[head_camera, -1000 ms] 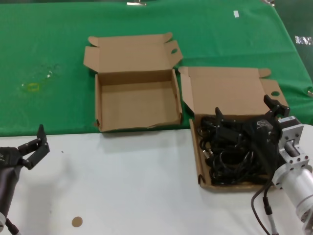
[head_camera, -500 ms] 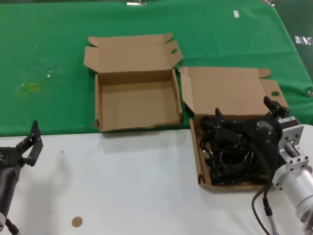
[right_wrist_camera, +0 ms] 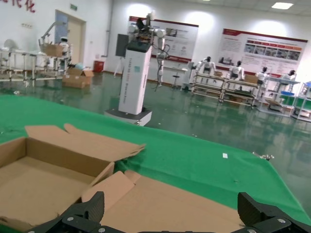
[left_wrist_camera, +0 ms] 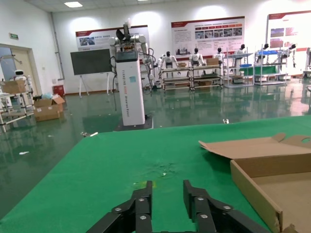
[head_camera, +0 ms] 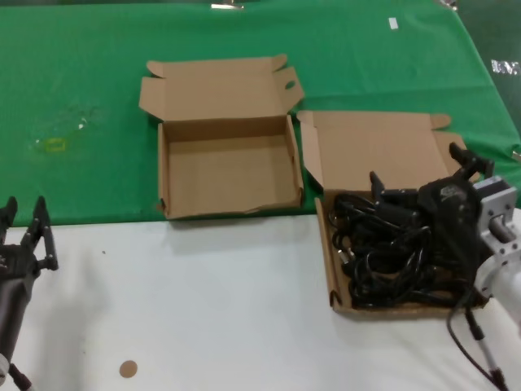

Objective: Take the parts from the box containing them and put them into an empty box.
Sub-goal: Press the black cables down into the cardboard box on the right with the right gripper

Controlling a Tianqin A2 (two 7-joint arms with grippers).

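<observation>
The empty box [head_camera: 228,175] lies open on the green cloth, lid folded back; its wall also shows in the left wrist view [left_wrist_camera: 255,191] and its inside in the right wrist view [right_wrist_camera: 29,179]. To its right stands the box containing the parts [head_camera: 333,277], filled with tangled black parts [head_camera: 378,261]. My right gripper [head_camera: 419,169] hovers over that box's back half, fingers wide open and holding nothing; its wrist view [right_wrist_camera: 171,206] looks across the raised lid [right_wrist_camera: 170,199]. My left gripper [head_camera: 24,210] sits at the table's far left, open by a narrow gap [left_wrist_camera: 167,189], empty.
A white table surface [head_camera: 203,309] fronts the green cloth [head_camera: 81,81]. A small brown disc [head_camera: 128,369] lies near the front left. A yellowish smear [head_camera: 55,145] marks the cloth at left. The two boxes almost touch at their adjacent corners.
My left gripper has partly closed, its fingers pointing away from me. My right gripper has shifted slightly right and back over the parts box, still open.
</observation>
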